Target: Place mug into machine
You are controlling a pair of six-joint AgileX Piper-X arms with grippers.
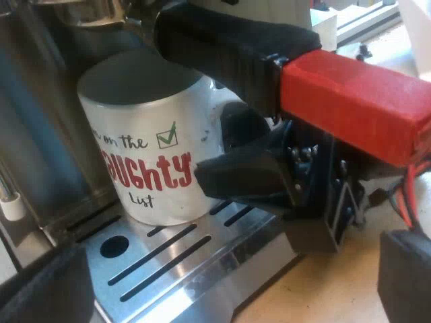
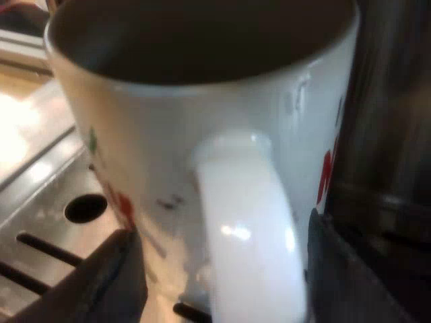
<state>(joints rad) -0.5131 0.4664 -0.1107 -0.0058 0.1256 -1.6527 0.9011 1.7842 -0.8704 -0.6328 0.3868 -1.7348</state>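
Note:
A white mug (image 1: 145, 155) with red and black lettering stands upright on the espresso machine's slotted metal drip tray (image 1: 202, 269). Just above it the holder's dark handle (image 1: 229, 44) with its red end (image 1: 357, 101) juts from the machine's front. My right gripper (image 1: 232, 158) is at the mug's handle. Up close, the right gripper (image 2: 222, 269) is open, its black fingers (image 2: 108, 276) standing on either side of the white handle (image 2: 249, 229) with a gap on one side. My left gripper (image 1: 222, 296) hangs open over the tray's front edge, holding nothing.
The machine's dark metal body (image 2: 390, 134) rises close beside the mug. A thin wand with a white tip (image 1: 8, 202) stands at the tray's edge. The tray has a round hole (image 1: 113, 246) and long slots. A light wooden tabletop (image 1: 330, 296) lies past the tray.

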